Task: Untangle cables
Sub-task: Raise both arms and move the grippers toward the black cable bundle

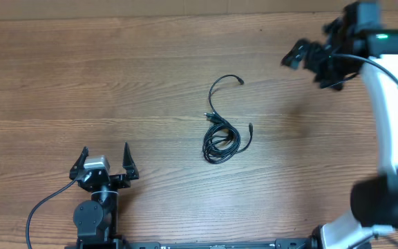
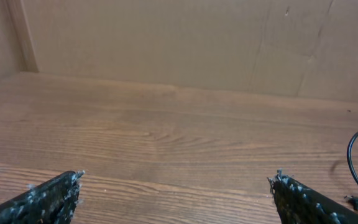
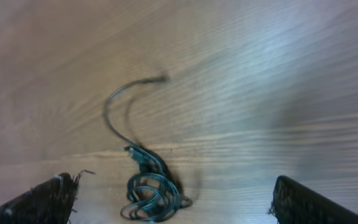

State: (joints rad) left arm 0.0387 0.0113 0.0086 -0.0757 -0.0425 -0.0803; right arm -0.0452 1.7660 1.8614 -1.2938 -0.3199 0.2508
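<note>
Cables (image 1: 221, 136) knotted mid-table, well apart from both claws.

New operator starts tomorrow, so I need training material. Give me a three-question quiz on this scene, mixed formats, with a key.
1. True or false: the left gripper is shut on the cables.
2. Where do the cables lie? A) tangled on the table, held by nothing; B) hanging off the edge; C) draped over an arm.
3. Fill in: the right gripper is ____.
Key: 1 false; 2 A; 3 open.
</note>
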